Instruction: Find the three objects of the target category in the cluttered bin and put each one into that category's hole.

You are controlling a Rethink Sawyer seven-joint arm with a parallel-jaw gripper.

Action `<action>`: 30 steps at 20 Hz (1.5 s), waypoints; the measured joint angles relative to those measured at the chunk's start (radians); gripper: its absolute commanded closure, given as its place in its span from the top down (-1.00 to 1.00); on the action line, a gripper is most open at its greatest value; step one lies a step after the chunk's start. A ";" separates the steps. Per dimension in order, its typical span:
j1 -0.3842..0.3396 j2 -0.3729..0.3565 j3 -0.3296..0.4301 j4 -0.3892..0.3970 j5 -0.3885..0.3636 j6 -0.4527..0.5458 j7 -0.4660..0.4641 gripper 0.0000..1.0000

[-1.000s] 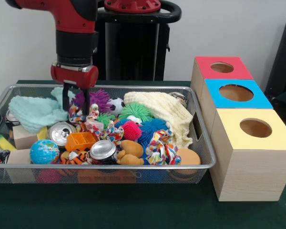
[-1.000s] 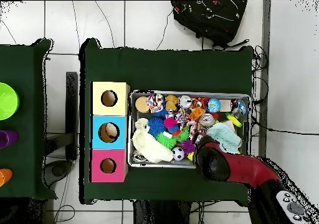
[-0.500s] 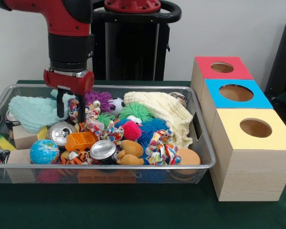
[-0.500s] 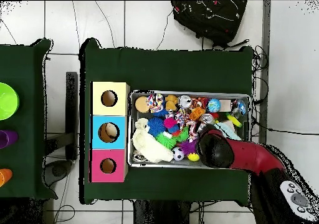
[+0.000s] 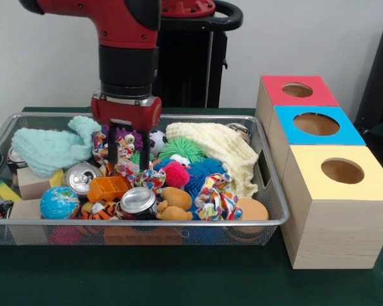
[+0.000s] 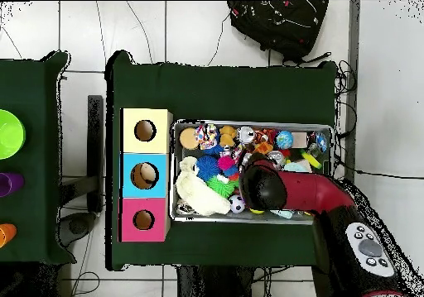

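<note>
The wire mesh bin [image 5: 147, 222] is full of toys; it also shows in the overhead view [image 6: 252, 124]. Three spotted cloth knots show: one at the back left [image 5: 124, 141], one in the middle [image 5: 148, 178], and one at the front right [image 5: 217, 199], which shows in the overhead view too [image 6: 207, 134]. My gripper [image 5: 127, 164] is open and reaches down into the bin. Its fingers [image 5: 113, 148] straddle the back-left knot. In the overhead view the red arm [image 6: 263, 188] hides the gripper. The yellow-topped box's hole [image 5: 342, 171] [image 6: 145, 131] is nearest the camera at the right.
Blue-topped [image 5: 316, 123] and red-topped [image 5: 297, 90] boxes stand behind the yellow one. The bin also holds a mint cloth [image 5: 48, 148], a pale yellow cloth [image 5: 220, 152], two cans [image 5: 81, 177], a globe ball [image 5: 59, 203], pom balls [image 5: 176, 174] and an orange tray [image 5: 107, 188].
The arm has swung right in the front view, from the mint cloth's edge to over the back-left spotted knot. The fingers stay open and nothing is gripped.
</note>
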 measured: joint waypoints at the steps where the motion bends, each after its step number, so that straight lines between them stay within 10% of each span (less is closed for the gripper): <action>1: 0.003 0.003 0.000 0.000 0.000 -0.004 0.000 1.00; 12: -0.082 0.069 -0.025 0.009 -0.067 -0.181 0.000 1.00; 30: 0.088 0.063 -0.047 -0.021 0.030 -0.110 0.000 1.00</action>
